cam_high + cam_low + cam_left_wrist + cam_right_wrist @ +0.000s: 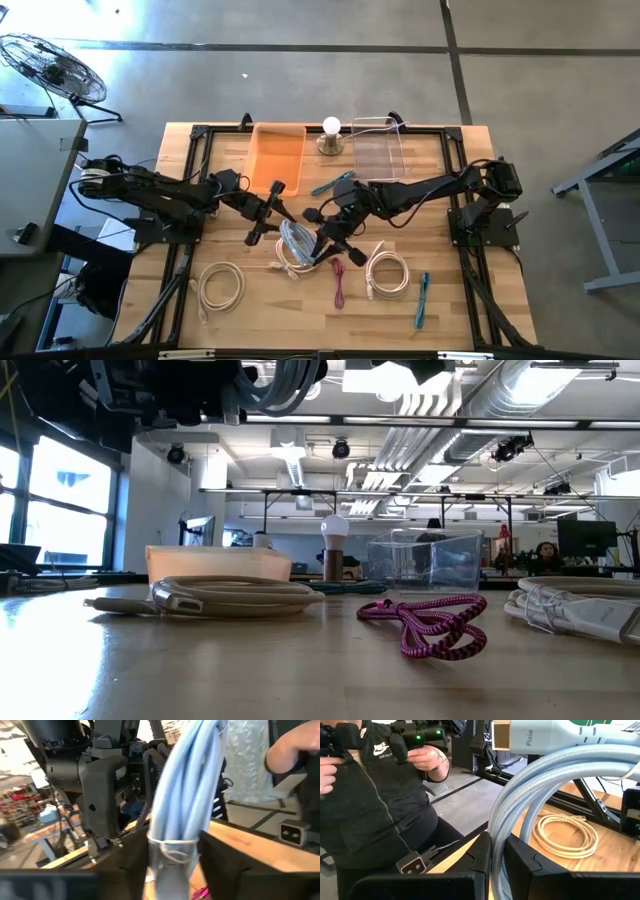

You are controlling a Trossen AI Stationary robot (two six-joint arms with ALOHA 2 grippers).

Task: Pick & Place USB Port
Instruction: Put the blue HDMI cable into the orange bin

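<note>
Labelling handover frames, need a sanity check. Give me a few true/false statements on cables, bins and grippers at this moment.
1. The right gripper is shut on the light blue cable. True.
2. The light blue cable lies flat on the table. False: it is held up in the air between both arms.
3. The magenta cable lies loose on the table. True.
4. The orange bin holds a cable. False: nothing shows inside it.
5. The left gripper straddles the light blue cable. True.
</note>
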